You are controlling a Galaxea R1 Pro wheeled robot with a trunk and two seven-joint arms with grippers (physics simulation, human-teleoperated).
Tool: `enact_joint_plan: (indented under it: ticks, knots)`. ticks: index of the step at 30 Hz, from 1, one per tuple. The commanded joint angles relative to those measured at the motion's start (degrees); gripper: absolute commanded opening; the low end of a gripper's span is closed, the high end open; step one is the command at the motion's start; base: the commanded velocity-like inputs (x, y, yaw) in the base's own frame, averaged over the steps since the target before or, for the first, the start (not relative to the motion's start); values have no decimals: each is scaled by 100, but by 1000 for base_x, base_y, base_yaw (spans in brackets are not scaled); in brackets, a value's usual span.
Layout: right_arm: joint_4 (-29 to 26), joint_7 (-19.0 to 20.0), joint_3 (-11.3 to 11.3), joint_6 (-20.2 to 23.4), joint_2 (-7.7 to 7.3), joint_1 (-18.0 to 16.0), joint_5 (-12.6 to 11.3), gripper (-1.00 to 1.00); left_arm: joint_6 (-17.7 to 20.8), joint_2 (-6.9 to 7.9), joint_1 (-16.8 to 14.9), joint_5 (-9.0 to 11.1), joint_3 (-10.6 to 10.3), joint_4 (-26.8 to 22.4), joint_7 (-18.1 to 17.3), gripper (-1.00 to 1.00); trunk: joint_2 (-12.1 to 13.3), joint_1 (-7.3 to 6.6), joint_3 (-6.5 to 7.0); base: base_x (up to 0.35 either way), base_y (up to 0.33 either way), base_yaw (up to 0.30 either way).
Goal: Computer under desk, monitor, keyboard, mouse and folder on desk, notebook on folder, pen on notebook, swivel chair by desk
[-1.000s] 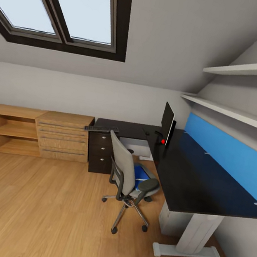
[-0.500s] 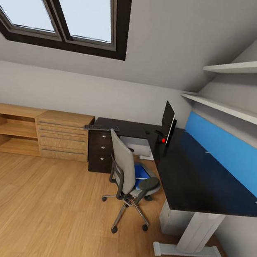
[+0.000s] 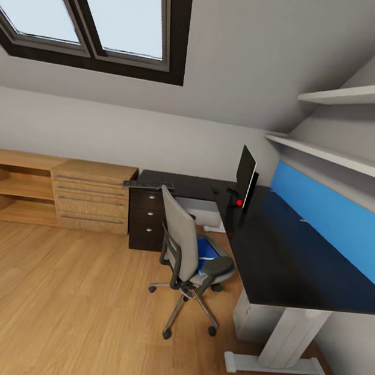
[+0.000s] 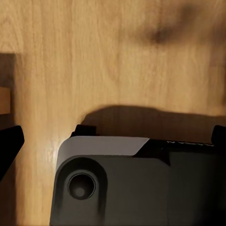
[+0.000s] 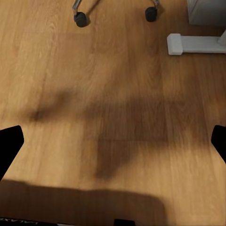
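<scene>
head view shows one desk [image 3: 286, 253], its long black top running along the right wall under two shelves [image 3: 350, 129] and turning at the far corner over a dark drawer unit. one monitor [image 3: 246, 174] stands upright near that corner. one keyboard [image 3: 148, 185] lies at the far left end of the desktop, above the drawers. one swivel chair [image 3: 185, 254] sits just beside the desk's front edge, with one blue folder [image 3: 206, 253] on its seat. wide bare wooden floor [image 3: 51, 311] lies open left of the chair. a light wooden chest [image 3: 91, 197] adjoins the drawers. right wrist view shows the right gripper [image 5: 113, 141] spread wide over floor; left gripper [image 4: 113, 136] is also wide.
</scene>
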Motion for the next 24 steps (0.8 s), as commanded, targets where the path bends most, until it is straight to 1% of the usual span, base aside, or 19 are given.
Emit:
enact_joint_plan:
  ticks: [1,21,24]
  knots:
    - [4,-5,-1,-17,0,-4,27,100,-14,-3,-1,43,14,1,-1,100,-45,23,-25,0,0,0]
    - [12,-5,14,-38,16,-4,36,100,-14,-3,-4,43,14,1,-3,100,-848,462,-384,0,0,0]
    - [13,-5,12,-38,17,-4,34,100,-14,-3,-1,43,14,1,-3,100,-968,528,-438,0,0,56]
